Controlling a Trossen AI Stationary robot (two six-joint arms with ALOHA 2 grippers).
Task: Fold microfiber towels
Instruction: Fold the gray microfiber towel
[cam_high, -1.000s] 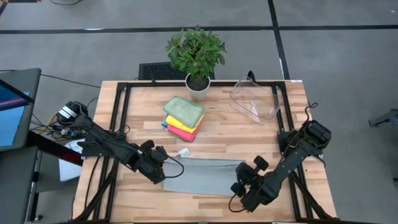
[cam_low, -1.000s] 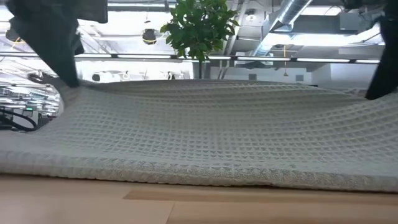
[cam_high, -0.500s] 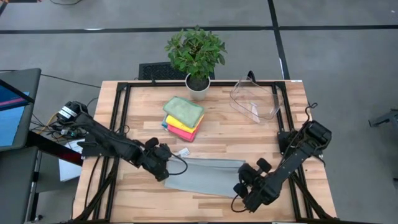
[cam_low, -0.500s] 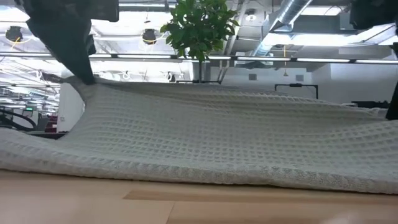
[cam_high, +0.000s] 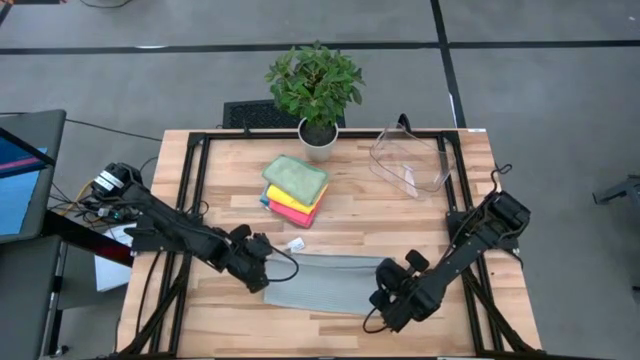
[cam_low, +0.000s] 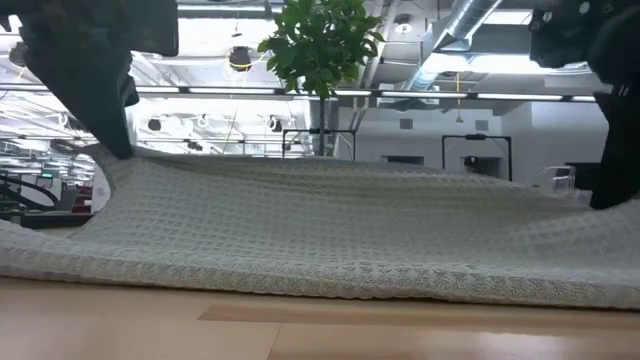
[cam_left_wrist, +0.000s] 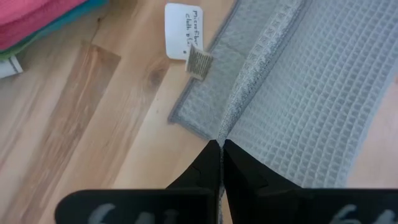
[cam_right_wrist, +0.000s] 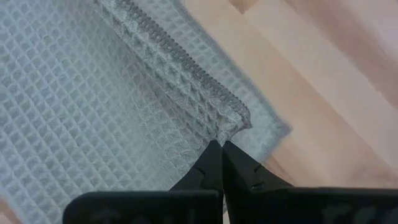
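Your grey waffle-weave towel lies near the worktop's front edge, pinched at both ends. The left tool is clamped tight on its folded hem, and the right tool on the opposite corner. A white tag on the towel carries handwriting (it seems to start "microfiber cloth", the rest unclear). The folded towel stack sits toward the back edge.

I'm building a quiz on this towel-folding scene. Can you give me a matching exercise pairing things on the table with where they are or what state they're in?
Things:
1. grey towel
2. towel stack
3. plant
4. bin

Places or states:
A. table's far edge, in a white pot
B. far right, clear, tipped over
C. table's middle, folded
D. near edge, pinched by both grippers

Pairs: 1-D, 2-C, 3-A, 4-B
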